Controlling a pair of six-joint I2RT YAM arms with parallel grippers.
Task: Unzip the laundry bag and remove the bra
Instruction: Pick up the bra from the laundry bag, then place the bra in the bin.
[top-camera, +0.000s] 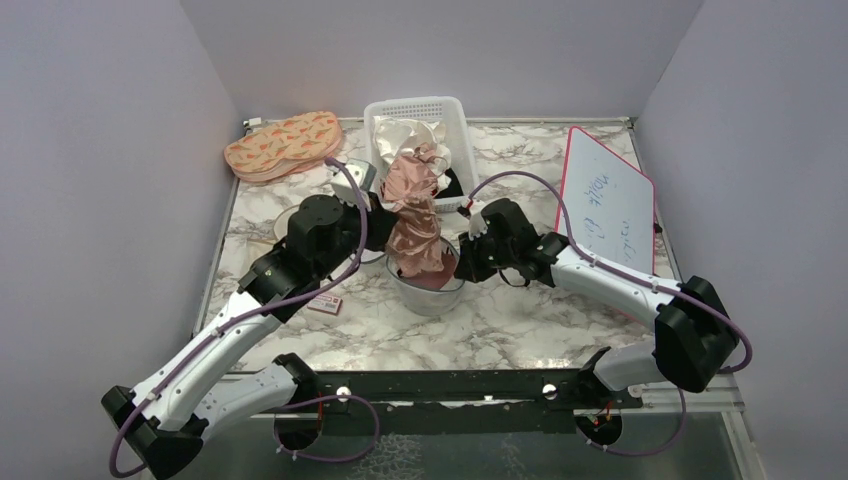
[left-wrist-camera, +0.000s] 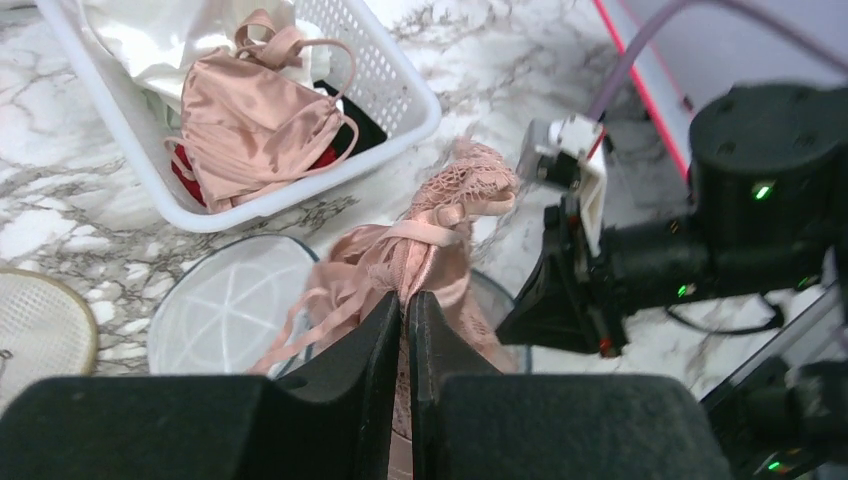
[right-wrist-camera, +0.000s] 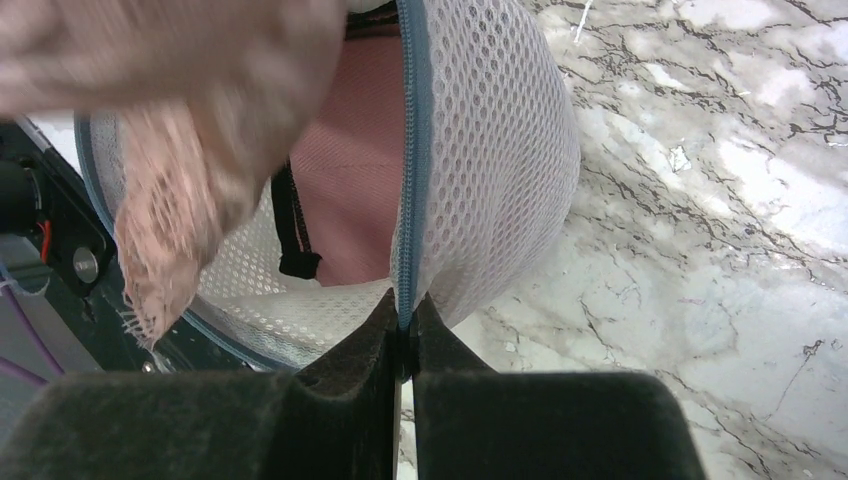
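**Lifting a Garment Clear of the Opened Bag**

1. End effectors. The left gripper (left-wrist-camera: 405, 300) has its jaws closed on a peach-pink satin-and-lace garment (left-wrist-camera: 450, 215), which it holds above the bag. The right gripper (right-wrist-camera: 403, 312) is pinched tight on the dark blue-grey zip rim of the round white see-through mesh laundry bag (right-wrist-camera: 500, 150), propping its mouth open.

2. Step in hand. The zip is undone and extraction is under way. The lifted item shows lace and ribbon straps, not moulded cups. The dusty-pink moulded-cup bra with black straps (right-wrist-camera: 350, 170) lies inside the bag, visible through the opening. Judgement: removal of the bra is not yet done.

3. Next move. Deposit the satin-and-lace garment away from the mouth. Then reach in with the left gripper and pinch a cup edge or a strap while the right gripper steadies the rim.

4. Surroundings. A white slotted plastic basket (top-camera: 415, 103) stands just behind the bag and holds another pink satin cloth (left-wrist-camera: 250, 125). A flat orange-printed cream pouch (top-camera: 285, 145) lies far left and a red-framed whiteboard (top-camera: 610, 205) lies right, all on the marble-patterned table (top-camera: 520, 320).

5. Obstructions. The hanging garment drapes across the mouth. The two wrists sit close together, so contact between them is a risk.
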